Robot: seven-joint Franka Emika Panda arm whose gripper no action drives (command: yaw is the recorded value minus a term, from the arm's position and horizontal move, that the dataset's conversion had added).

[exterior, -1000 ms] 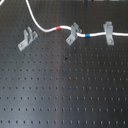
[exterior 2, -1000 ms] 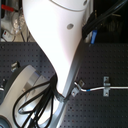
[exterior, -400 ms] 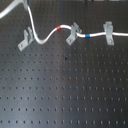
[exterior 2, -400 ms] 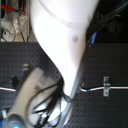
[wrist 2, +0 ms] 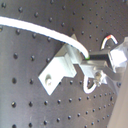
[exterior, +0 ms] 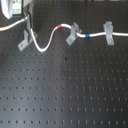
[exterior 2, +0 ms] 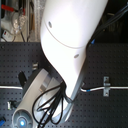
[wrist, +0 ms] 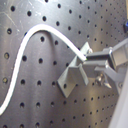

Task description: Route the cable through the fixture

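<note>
We see the cable (exterior: 47, 42) running mainly from the first exterior view's left to its right across the black perforated surface (exterior: 65, 90). It dips in a loop, rises to a red band (exterior: 61, 26), passes a middle clip (exterior: 73, 34), shows a blue band (exterior: 87, 36), and reaches a far clip (exterior: 108, 31). The fixture (exterior: 26, 39) stands at the first exterior view's left, its foot toward us. The pincer (exterior: 27, 20) descends from the upper left corner over it. In the first wrist view, the pincer's fingertips (wrist: 95, 59) pinch the cable right at the fixture's (wrist: 75, 72) prongs. In the second exterior view the white arm (exterior 2: 70, 45) slants down across the surface.
</note>
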